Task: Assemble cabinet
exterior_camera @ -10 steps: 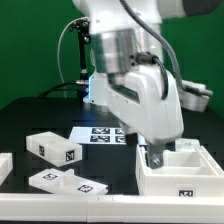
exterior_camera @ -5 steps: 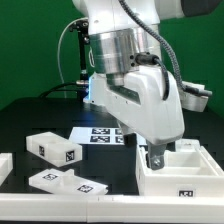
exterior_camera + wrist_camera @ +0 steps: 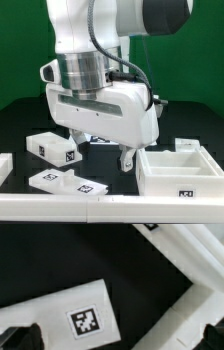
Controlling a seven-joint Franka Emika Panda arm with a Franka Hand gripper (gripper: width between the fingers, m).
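the gripper (image 3: 102,151) hangs empty, its jaws spread as wide as they go with nothing between them, low over the dark table (image 3: 30,125) in the gap between the loose parts. in the exterior view the cabinet is still partly in pieces. a large open tray (image 3: 180,172) sits at the exterior view's right with a small block (image 3: 188,146) at its far side. a tagged block (image 3: 52,147) and a flat piece (image 3: 65,180) lie at the exterior view's left, well apart from the tray. the marker board (image 3: 100,136) shows partly behind the arm. one door already looks fitted in the tray, so the assembly seems begun, with the other parts left to join. in the wrist view only the dark fingertips (image 3: 20,336) show, at two corners and far apart, with a white tagged surface (image 3: 70,314) between them. whether that surface is the marker board or a cabinet panel cannot be told. a white edge (image 3: 195,274) runs beside it, probably the tray's wall.
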